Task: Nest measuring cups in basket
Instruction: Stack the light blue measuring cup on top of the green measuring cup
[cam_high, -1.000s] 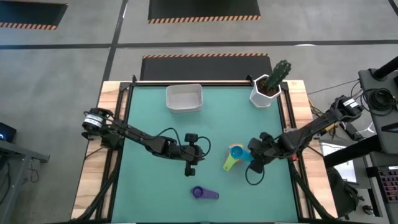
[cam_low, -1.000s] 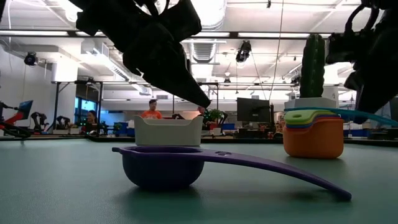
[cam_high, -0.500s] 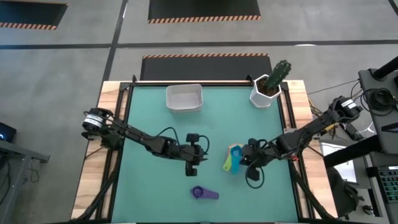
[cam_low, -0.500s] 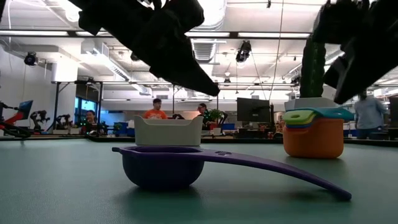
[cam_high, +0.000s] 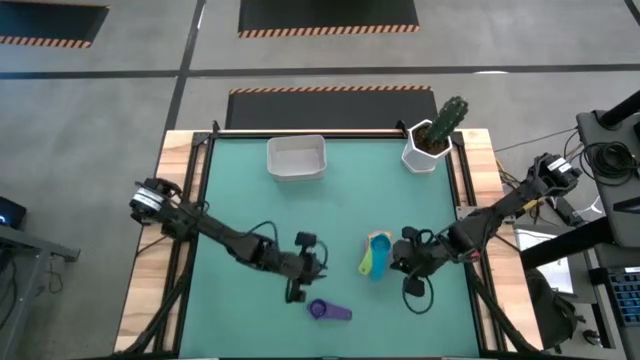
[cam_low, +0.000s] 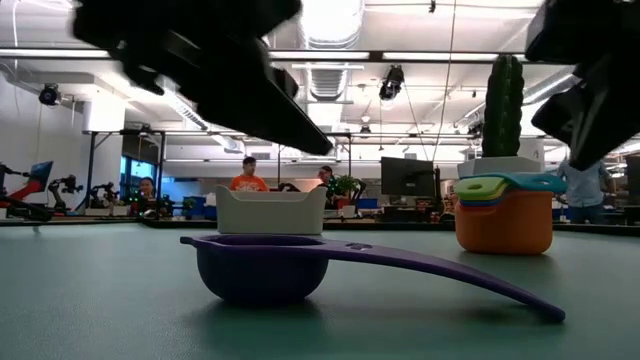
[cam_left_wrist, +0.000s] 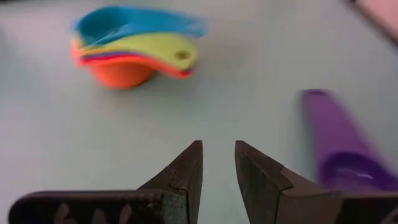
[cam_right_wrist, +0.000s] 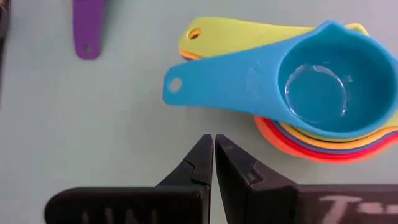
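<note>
A nested stack of measuring cups (cam_high: 376, 254), orange at the bottom and blue on top (cam_right_wrist: 314, 84), stands on its base right of the table's middle. A purple cup (cam_high: 321, 310) sits alone near the near edge, its handle (cam_low: 450, 270) sloping down to the mat. The white basket (cam_high: 296, 157) stands at the far side. My left gripper (cam_left_wrist: 218, 163), open by a narrow gap, hovers just beyond the purple cup (cam_left_wrist: 345, 158) and points at the stack. My right gripper (cam_right_wrist: 213, 146) is shut, just short of the blue cup's handle (cam_right_wrist: 205, 87), touching nothing.
A white faceted pot with a green cactus (cam_high: 434, 138) stands at the far right corner. Bare green mat (cam_high: 240, 190) lies on the left half, between the basket and the cups. People sit at desks in the room beyond the table (cam_low: 245, 178).
My left gripper moved toward the near edge, closer to the purple cup. The blue cup's handle, which pointed at my right gripper, swung toward the near edge, and the cup settled level on the stack. My right gripper shifted slightly toward the near edge.
</note>
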